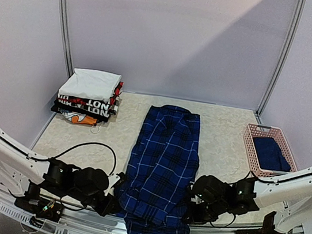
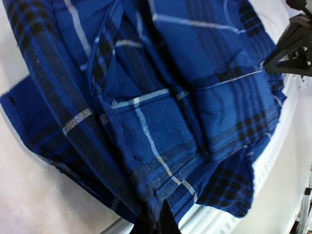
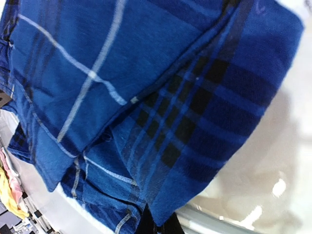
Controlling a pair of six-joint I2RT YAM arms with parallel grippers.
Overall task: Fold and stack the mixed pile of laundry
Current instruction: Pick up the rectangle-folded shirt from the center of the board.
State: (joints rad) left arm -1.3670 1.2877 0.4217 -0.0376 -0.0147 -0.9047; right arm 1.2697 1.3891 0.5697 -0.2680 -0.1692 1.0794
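Blue plaid shirt [image 1: 164, 159] lies lengthwise mid-table, and we see left gripper [image 1: 113, 203] and right gripper [image 1: 190, 214] seemingly pinching its near side edges. Bare table [image 1: 228, 139] flanks it.

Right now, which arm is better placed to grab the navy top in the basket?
Likely right. The basket with the navy top sits nearer the right pincer; the left pincer is beyond the plaid shirt.

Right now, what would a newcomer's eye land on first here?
A dark-blue plaid shirt lies down the middle of the table, its near end pinched by the left gripper and right gripper. Back left sits a stack of folded garments; at the right, a pink basket holds a navy garment.
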